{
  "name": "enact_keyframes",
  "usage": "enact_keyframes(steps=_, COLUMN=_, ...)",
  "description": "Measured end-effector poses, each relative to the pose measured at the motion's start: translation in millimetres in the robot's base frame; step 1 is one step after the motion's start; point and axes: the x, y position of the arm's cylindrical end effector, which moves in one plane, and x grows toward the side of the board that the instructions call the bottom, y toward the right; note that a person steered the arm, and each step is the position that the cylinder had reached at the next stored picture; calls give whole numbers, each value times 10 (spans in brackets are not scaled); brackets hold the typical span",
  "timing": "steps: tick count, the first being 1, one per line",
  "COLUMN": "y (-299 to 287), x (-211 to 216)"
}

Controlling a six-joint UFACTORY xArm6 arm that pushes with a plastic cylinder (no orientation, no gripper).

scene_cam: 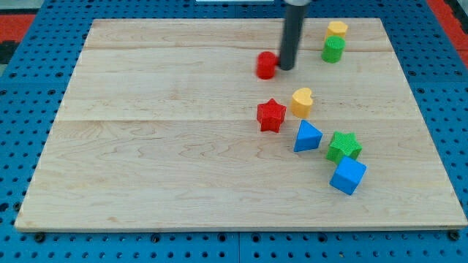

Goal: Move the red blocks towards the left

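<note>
Camera view, red blocks: two, both right of the board's middle, nearer the right edge than the left edge.
Red round block (266, 65): close to the top edge, slightly right of centre.
Red star block (271, 115): nearer the board's centre, below the round one, well apart from it.
My tip (286, 67): touching or just beside the red round block's right flank, placed for a leftward shove; no fingers on this rod, so nothing to spread or pinch.
Yellow heart block (302, 102): just beside the red star, on its upper right, possibly touching.
Blue triangular block (307, 137): below the yellow heart, lower right of the red star.
Green star block (343, 146) and blue cube (348, 176): further toward the right edge, close together.
Yellow block (337, 29) and green cylinder (333, 49): one behind the other near the top right corner, right of my tip.
Wooden board (146, 161): whole left half bare.
Progress, as judged: barely begun; both reds far from the left edge.
Left to do: push the round block left, then come round to the star's right side without dragging the yellow heart.
</note>
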Motion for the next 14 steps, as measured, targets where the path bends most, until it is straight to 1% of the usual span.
enact_keyframes(steps=1, y=218, x=-39)
enact_keyframes(steps=2, y=583, x=-211)
enact_keyframes(steps=3, y=549, x=-479)
enact_keyframes(steps=4, y=397, x=-736)
enact_keyframes(steps=5, y=-11, x=-201)
enact_keyframes(steps=6, y=-594, x=-14)
enact_keyframes(steps=7, y=-867, x=82)
enact_keyframes(steps=8, y=313, x=286)
enact_keyframes(steps=9, y=1053, x=797)
enact_keyframes(steps=10, y=684, x=1173)
enact_keyframes(steps=11, y=-266, x=1220)
enact_keyframes(steps=12, y=-1064, x=1163)
enact_keyframes(steps=13, y=-1133, x=1263)
enact_keyframes(steps=14, y=-1523, x=1249)
